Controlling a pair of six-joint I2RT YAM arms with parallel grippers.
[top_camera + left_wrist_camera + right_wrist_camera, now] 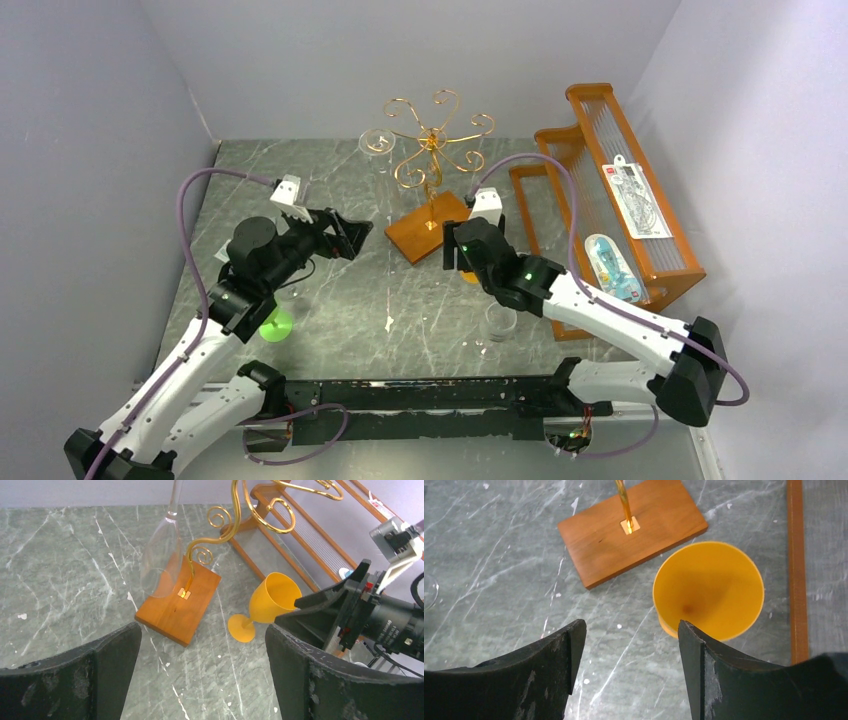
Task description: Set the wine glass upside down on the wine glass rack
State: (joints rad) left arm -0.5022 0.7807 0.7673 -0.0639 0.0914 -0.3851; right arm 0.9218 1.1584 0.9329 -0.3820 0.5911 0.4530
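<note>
The yellow glass stands upright on the counter, just beside the rack base. The right end effector hovers above it, spread and empty. It should centre over the bowl and close gently, leaving stem and foot free. The left end effector is spread too.

Wine glass rack is showing gold scrollwork over a brown wooden base. Just ahead of the black right gripper, a goblet is showing yellow-orange. To that gripper's right, a slatted shelf is showing orange. The table is presenting grey-green marble, white-veined.
</note>
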